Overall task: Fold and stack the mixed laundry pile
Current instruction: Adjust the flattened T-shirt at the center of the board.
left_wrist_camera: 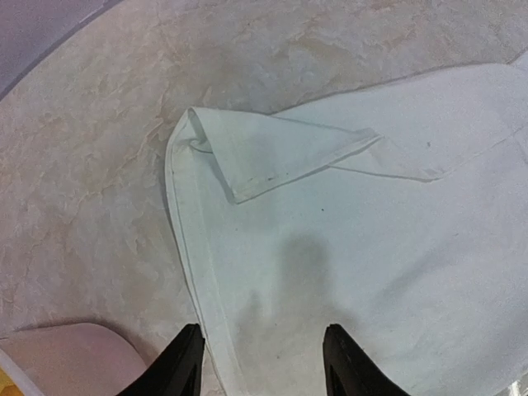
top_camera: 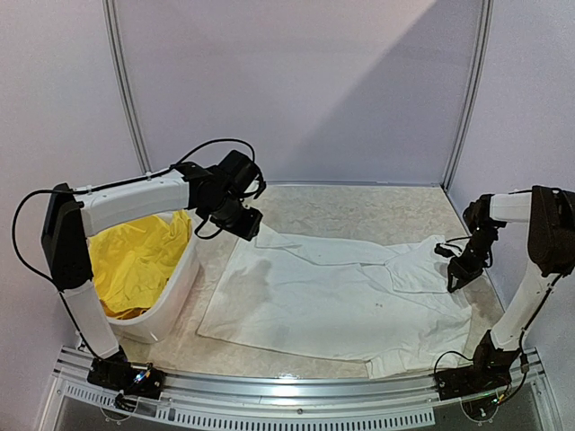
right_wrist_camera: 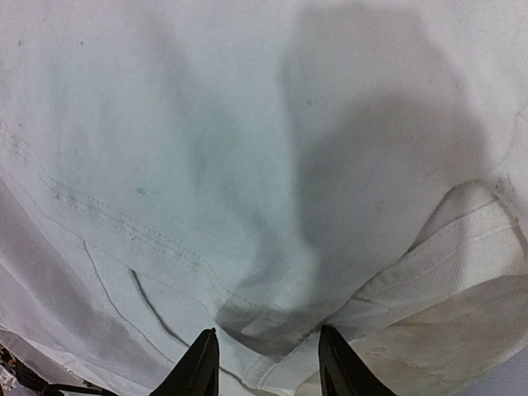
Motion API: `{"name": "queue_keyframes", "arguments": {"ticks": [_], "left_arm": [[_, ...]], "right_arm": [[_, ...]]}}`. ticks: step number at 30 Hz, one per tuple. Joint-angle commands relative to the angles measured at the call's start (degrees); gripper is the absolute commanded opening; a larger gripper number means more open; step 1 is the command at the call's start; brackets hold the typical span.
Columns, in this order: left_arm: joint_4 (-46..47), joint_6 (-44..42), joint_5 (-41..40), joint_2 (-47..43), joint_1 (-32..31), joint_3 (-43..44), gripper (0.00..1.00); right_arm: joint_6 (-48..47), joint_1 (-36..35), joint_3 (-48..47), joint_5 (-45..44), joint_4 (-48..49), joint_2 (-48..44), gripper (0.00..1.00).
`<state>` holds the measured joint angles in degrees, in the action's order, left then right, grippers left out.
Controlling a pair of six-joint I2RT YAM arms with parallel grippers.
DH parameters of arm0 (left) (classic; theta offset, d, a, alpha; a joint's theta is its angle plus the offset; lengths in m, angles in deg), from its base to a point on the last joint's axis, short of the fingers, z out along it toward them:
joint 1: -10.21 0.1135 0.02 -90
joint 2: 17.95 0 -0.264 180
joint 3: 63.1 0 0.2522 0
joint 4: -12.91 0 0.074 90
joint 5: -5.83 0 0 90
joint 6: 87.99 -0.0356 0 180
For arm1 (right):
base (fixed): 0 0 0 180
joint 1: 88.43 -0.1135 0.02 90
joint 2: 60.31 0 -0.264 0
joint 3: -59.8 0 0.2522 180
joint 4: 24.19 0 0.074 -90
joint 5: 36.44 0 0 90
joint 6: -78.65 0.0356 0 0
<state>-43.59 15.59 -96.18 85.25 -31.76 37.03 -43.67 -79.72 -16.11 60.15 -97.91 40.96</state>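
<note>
A white T-shirt [top_camera: 332,296] lies spread flat across the table. Its far left corner is folded over on itself [left_wrist_camera: 272,148]. Bright yellow shorts [top_camera: 135,256] are bunched inside the basket at the left. My left gripper [top_camera: 241,220] hovers over that folded corner, and in the left wrist view my left gripper [left_wrist_camera: 262,363] is open above the shirt's edge with nothing between its fingers. My right gripper [top_camera: 463,269] hangs over the shirt's right end. Seen from the right wrist, my right gripper [right_wrist_camera: 266,363] is open, a small bunched fold of shirt just ahead of its tips, beside the ribbed collar [right_wrist_camera: 445,264].
The white plastic basket [top_camera: 184,269] stands at the table's left side, and its corner [left_wrist_camera: 66,363] shows in the left wrist view. Pale walls close in the back and sides. A metal rail [top_camera: 296,391] runs along the near edge.
</note>
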Motion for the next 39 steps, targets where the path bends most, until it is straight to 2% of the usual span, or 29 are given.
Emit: {"name": "queue_keyframes", "arguments": {"ticks": [1, 8, 15, 23, 27, 31, 39], "left_arm": [[-0.6, 0.3, 0.3, -0.5, -0.9, -0.5, 0.51], [-0.8, 0.3, 0.1, -0.6, -1.1, -0.8, 0.50], [-0.7, 0.3, -0.1, -0.6, -1.1, -1.2, 0.51], [-0.5, -0.3, -0.6, -0.3, -1.2, -1.2, 0.51], [-0.9, -2.6, -4.5, 1.3, -1.0, 0.1, 0.51], [-4.1, -2.6, -7.8, 6.7, 0.8, 5.6, 0.53], [-11.4, 0.6, -2.1, 20.1, 5.1, 20.5, 0.54]], "right_arm": [[0.4, 0.2, 0.5, 1.3, 0.5, 1.3, 0.41], [0.8, 0.2, -0.6, 2.4, -0.5, 1.8, 0.33], [1.3, 0.2, -2.2, 2.7, -2.2, -0.3, 0.13], [2.3, 0.1, -4.8, 1.2, -3.9, -3.0, 0.02], [2.6, 0.2, -7.6, -0.1, -4.7, -4.9, 0.00], [3.6, 0.1, -11.1, 1.6, -3.9, -6.2, 0.00], [7.4, 0.2, -14.8, 7.5, -0.8, -6.3, 0.00]]}}
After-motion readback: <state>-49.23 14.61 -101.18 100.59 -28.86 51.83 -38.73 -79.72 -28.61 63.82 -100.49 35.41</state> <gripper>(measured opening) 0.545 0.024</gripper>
